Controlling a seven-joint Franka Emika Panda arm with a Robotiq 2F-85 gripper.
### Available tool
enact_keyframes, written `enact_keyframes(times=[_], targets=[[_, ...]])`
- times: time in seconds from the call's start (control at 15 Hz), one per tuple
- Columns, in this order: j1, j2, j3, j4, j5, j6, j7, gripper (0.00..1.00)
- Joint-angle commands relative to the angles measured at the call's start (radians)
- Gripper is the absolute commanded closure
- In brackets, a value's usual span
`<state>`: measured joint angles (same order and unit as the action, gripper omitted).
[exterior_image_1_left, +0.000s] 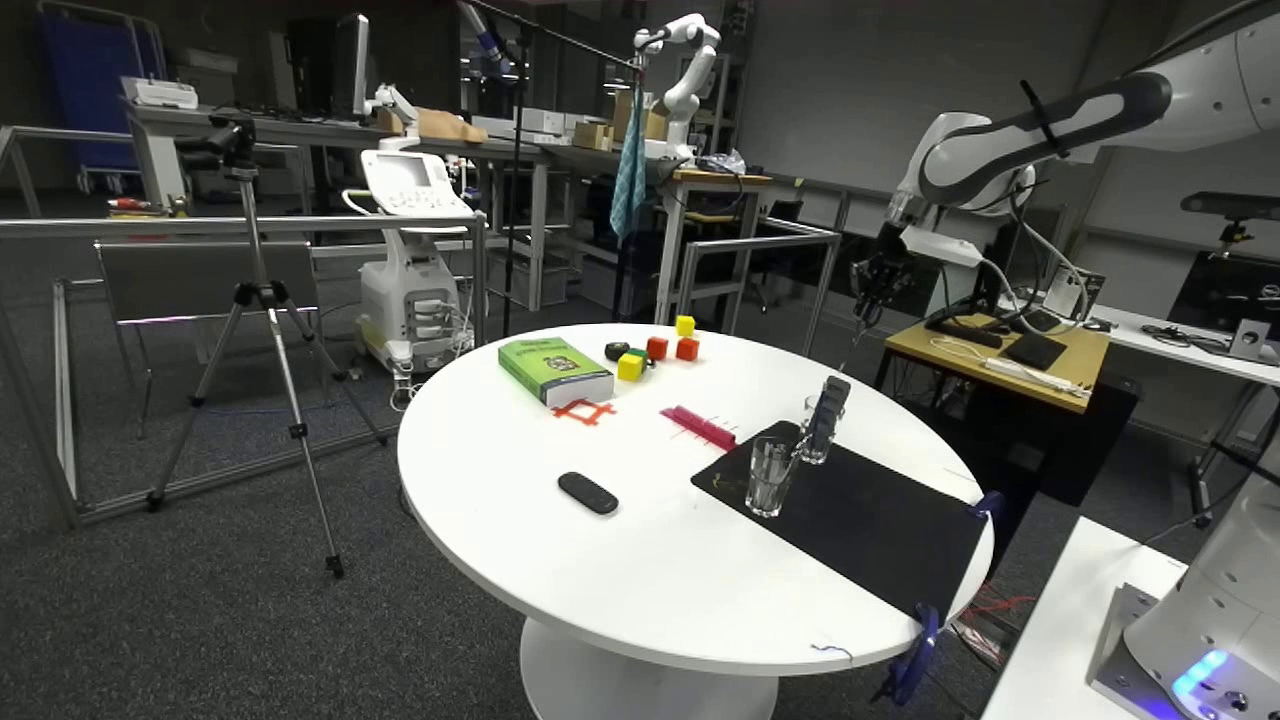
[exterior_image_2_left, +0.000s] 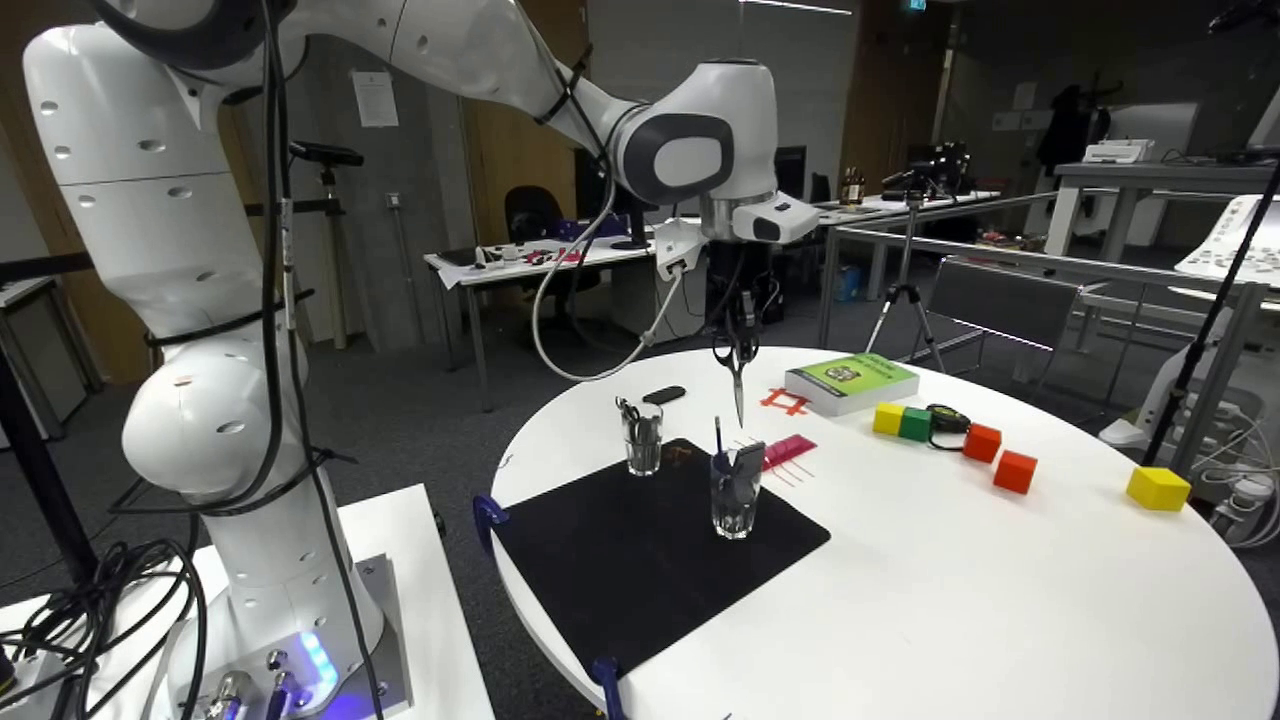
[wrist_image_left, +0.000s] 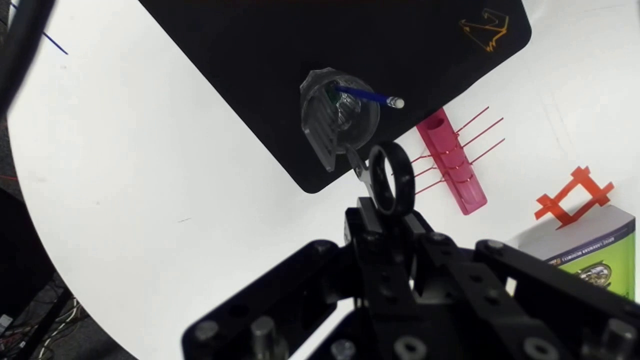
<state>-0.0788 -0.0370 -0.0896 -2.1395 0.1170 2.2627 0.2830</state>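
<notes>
One pr. of scissors (exterior_image_2_left: 738, 388) held in my Robotiq gripper (wrist_image_left: 392, 220), jaws nearly closed on it; hangs tip-down over white tbl (exterior_image_2_left: 950, 580), nr. glass tumbler (exterior_image_2_left: 735, 512) w/ blue pencil (wrist_image_left: 366, 95).

In an exterior view the robot's base (exterior_image_2_left: 270, 612) stands at the near left, and the arm (exterior_image_2_left: 480, 50) reaches over toward the far right. The wrist (exterior_image_2_left: 735, 210) is bent downward; the gripper (exterior_image_2_left: 740, 338) hangs vertically, its fingers (wrist_image_left: 370, 217) clamped with a narrow gap between them.
</notes>
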Motion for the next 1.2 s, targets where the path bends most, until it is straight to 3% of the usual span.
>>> enact_keyframes(times=[0.0,1.13], targets=[[0.001,0.025,0.004,0.003,0.051,0.045,-0.049,0.97],[0.011,0.158,0.021,-0.002,0.072,0.090,-0.063,0.97]])
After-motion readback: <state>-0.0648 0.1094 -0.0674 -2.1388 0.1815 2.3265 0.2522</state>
